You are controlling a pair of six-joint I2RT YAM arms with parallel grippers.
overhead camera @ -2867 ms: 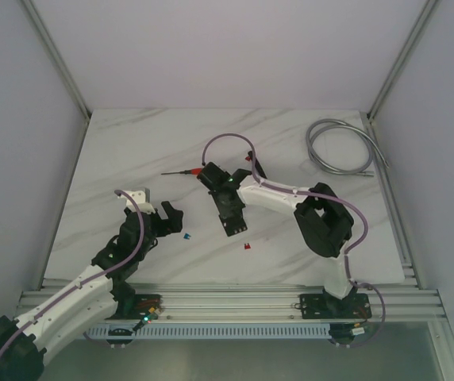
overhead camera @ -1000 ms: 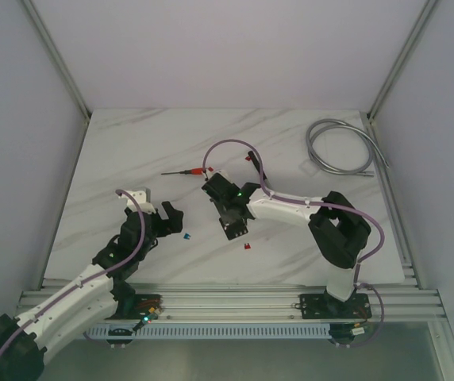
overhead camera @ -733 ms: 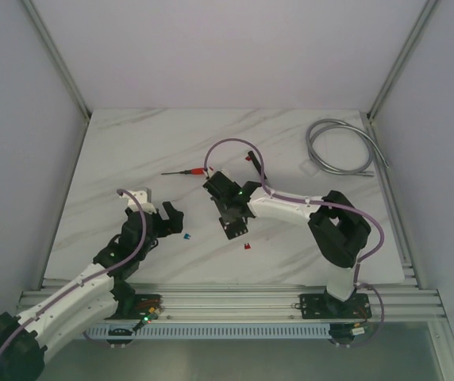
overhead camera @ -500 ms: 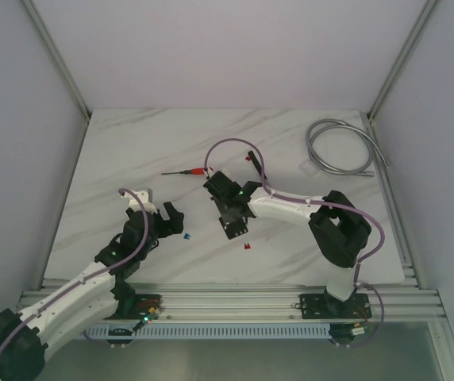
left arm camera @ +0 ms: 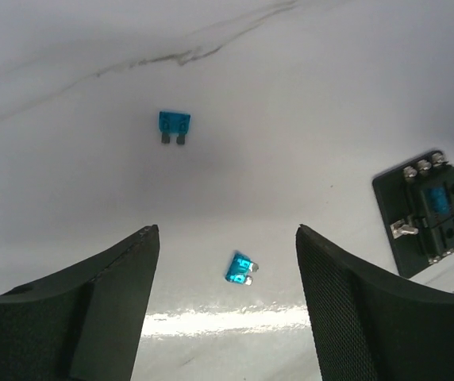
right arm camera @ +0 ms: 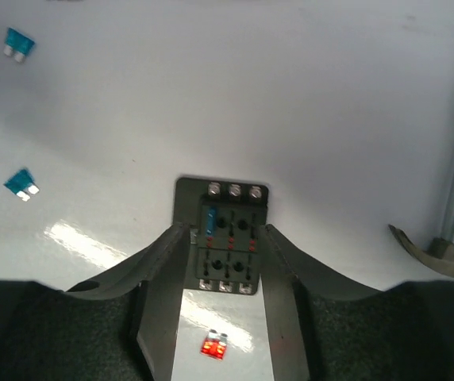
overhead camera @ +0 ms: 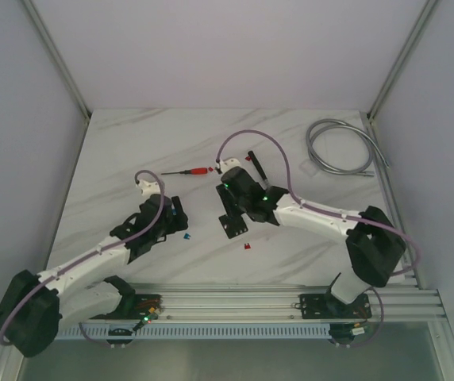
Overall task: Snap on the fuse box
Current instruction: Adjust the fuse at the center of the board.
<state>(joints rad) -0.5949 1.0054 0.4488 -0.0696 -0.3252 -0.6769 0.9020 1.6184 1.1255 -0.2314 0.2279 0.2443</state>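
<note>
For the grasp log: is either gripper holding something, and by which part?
Nothing is held. Both the left gripper and the right gripper are open; the fuse box lies free on the table.

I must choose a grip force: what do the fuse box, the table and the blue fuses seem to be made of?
Fuse box: likely matte black plastic, silvery metal screw heads at its ends. Table: glossy white, grey veins; marble or laminate, cannot tell. Blue fuses: seemingly translucent plastic, metal blades.
</note>
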